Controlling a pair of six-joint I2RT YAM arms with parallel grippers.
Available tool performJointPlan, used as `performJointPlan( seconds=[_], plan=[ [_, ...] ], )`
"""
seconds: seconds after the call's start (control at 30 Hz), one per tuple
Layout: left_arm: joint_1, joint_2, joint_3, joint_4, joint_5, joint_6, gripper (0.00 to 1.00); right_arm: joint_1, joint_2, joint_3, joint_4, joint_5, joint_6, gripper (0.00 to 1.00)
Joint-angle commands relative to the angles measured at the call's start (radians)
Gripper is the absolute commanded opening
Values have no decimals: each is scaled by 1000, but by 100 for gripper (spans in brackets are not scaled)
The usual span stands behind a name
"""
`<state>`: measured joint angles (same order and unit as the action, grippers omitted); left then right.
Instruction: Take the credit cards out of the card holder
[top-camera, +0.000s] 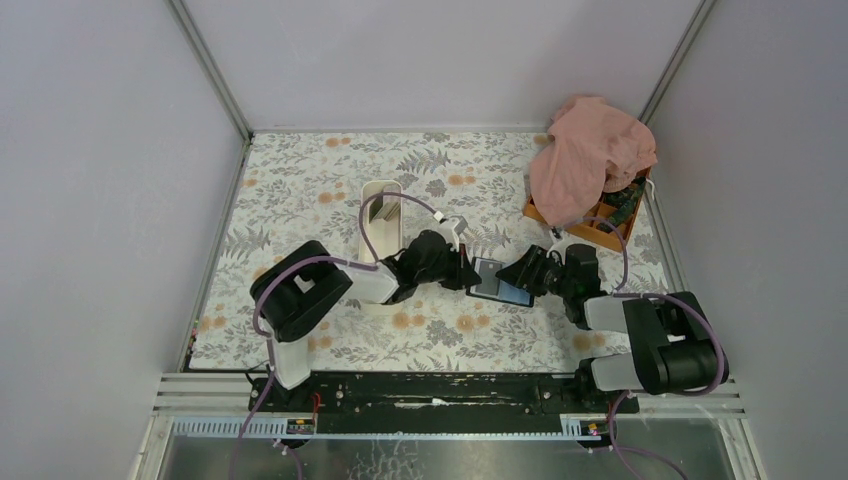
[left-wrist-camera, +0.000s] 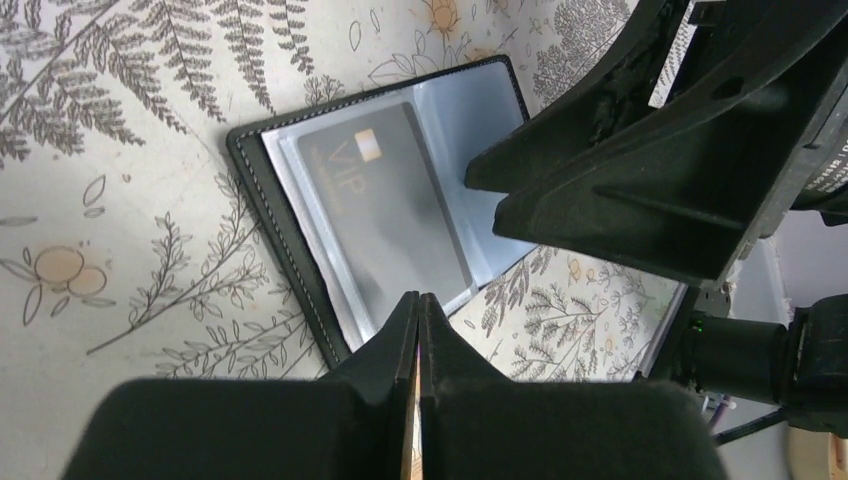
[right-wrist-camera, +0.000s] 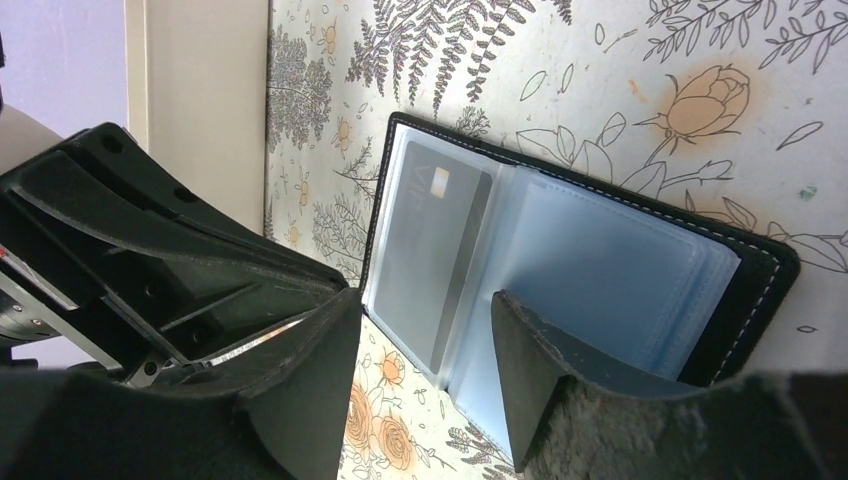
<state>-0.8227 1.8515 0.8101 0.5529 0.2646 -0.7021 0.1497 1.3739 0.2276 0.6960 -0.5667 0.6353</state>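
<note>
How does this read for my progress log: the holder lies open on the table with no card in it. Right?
Not quite: the holder lies open on the table, but a dark card sits inside it, as the left wrist view shows.

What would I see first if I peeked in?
Probably the black card holder lying open on the flowery table, with the left claw and right claw at either side. A dark card marked VIP shows in its clear sleeve. Then the pink cloth heaped on the orange box, far right.
</note>
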Motion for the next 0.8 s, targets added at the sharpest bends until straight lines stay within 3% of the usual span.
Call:
performJointPlan(
  seconds=[0.0,0.3,0.5,0.77],
  plan=[
    [7,48,60,-73,-12,62,2,19,35,32,56,-21,2,58],
    [6,94,64,-122,-65,70,1,41,63,31,113,-30,6,58],
    [6,114,60,-105,-48,60,1,66,40,46,86,-4,-21,58],
    [8,131,61,-74,-5,42,1,69,131,66,72,8,-19,58]
  ],
)
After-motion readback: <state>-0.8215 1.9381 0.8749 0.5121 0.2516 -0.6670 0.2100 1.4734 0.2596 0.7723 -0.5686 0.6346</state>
